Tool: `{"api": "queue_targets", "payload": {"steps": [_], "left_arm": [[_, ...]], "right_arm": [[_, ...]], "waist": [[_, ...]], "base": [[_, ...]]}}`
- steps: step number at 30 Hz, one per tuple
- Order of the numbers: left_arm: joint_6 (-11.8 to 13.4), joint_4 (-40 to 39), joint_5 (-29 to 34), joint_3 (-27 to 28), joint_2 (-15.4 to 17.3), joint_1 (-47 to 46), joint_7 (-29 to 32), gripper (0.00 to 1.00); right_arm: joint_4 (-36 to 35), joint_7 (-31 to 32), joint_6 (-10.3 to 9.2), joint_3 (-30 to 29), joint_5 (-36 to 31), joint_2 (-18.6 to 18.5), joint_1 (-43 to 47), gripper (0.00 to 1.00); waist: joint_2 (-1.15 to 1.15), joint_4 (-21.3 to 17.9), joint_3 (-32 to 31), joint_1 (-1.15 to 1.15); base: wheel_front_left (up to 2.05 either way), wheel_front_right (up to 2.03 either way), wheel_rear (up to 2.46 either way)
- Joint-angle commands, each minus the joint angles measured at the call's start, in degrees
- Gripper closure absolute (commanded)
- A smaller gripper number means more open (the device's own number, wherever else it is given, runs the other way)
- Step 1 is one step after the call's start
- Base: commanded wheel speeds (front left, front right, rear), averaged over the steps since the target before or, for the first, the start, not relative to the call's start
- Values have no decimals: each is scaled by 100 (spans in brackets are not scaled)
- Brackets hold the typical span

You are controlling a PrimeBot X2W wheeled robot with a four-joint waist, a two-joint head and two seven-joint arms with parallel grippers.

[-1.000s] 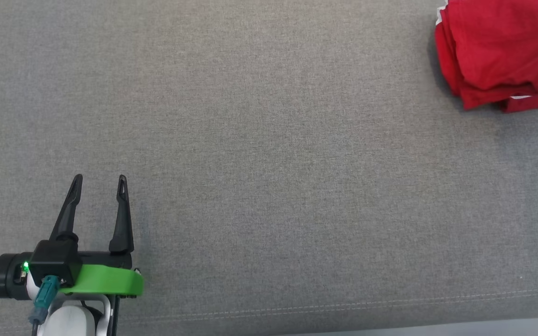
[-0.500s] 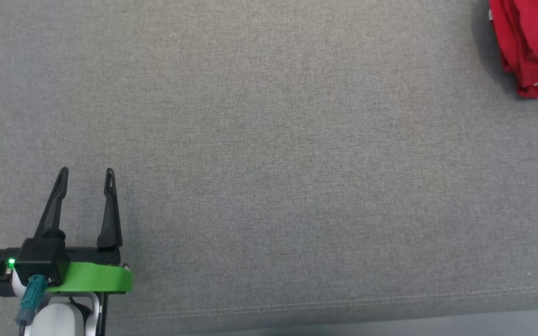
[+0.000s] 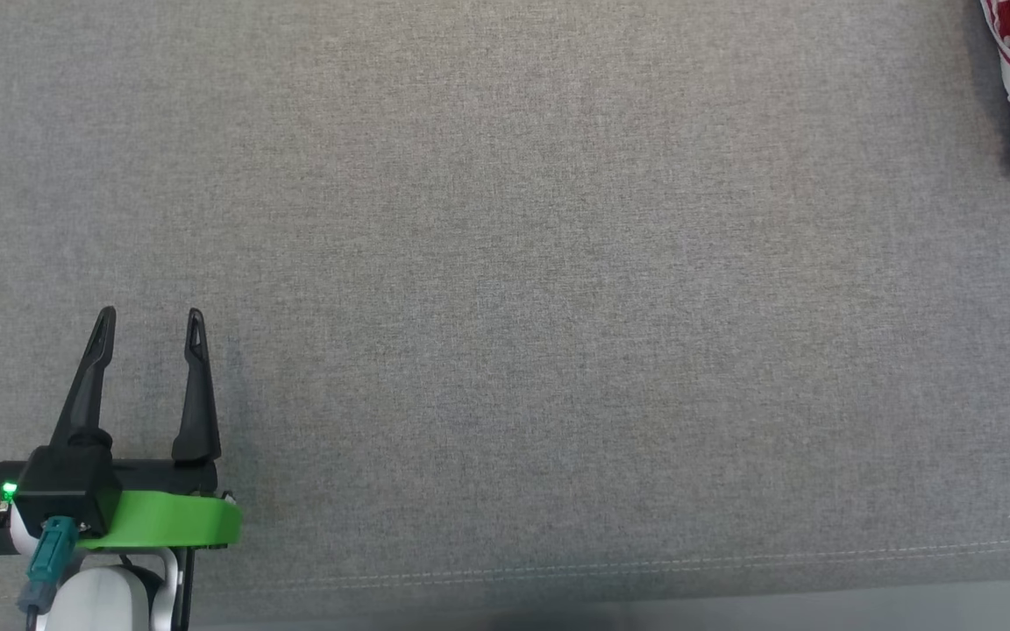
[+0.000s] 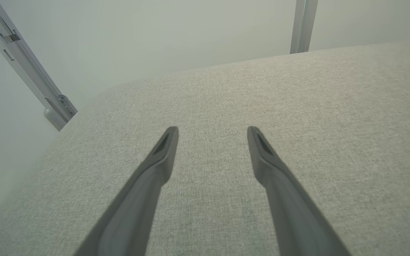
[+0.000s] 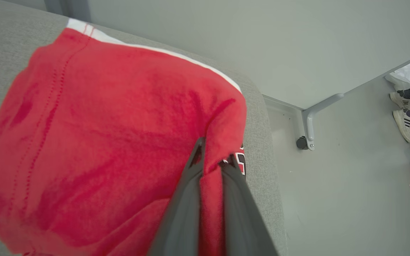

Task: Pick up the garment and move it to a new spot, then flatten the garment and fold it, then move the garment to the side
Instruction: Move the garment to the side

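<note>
Clamping a fold of the red garment [image 5: 101, 142], my right tool [image 5: 215, 156] half hides a small print [image 5: 241, 164]. The garment lies at the table's [image 3: 558, 263] far right, cut off by the head view's edge. My left tool [image 3: 151, 314] hangs near left, fingers apart, empty.

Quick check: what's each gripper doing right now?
Left gripper: open, nothing between its fingers.
Right gripper: shut on a fold of the red garment.
</note>
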Motion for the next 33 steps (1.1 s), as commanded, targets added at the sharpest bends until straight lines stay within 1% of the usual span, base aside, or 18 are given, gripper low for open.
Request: {"api": "queue_targets", "payload": {"steps": [1, 7, 8, 9, 10, 14, 18, 27, 33], "left_arm": [[28, -21, 28, 20, 22, -51, -13, 0], [26, -1, 13, 43, 40, -88, -14, 0], [29, 3, 11, 49, 40, -84, -13, 0], [29, 3, 10, 52, 37, -80, -14, 0], [34, 7, 10, 53, 34, -79, -13, 0], [34, 31, 7, 36, -4, -89, -14, 0], [43, 81, -6, 23, -33, -88, -13, 0], [66, 140, -45, 49, -131, 70, -13, 0], [94, 186, -77, 49, -195, 221, -13, 0]], "right_arm": [[45, 10, -10, 25, -27, -4, -65, 100], [154, -71, -10, 64, -8, 34, -107, 100], [187, -86, -10, 74, -10, 43, -104, 71], [227, -95, -10, 92, -40, 52, -112, 20], [257, -101, -10, 111, -73, 68, -114, 0], [382, -183, -10, 155, -147, 104, -138, 0], [436, -433, -10, 123, -121, 195, -160, 0], [309, -1392, -10, -289, 422, 703, 235, 0], [208, -1796, -10, -487, 665, 1133, 652, 0]], "waist": [[0, 4, 11, 0], [0, 24, 28, 0], [0, 24, 29, 0], [0, 23, 32, 0], [0, 22, 31, 0], [0, 25, 15, 0], [0, 33, -66, 0], [0, 31, -524, 0], [0, 19, -941, 0]], "base": [[0, 0, 0], [0, 0, 0], [0, 0, 0], [0, 0, 0], [0, 0, 0], [0, 0, 0], [0, 0, 0], [0, 0, 0], [0, 0, 0]]}}
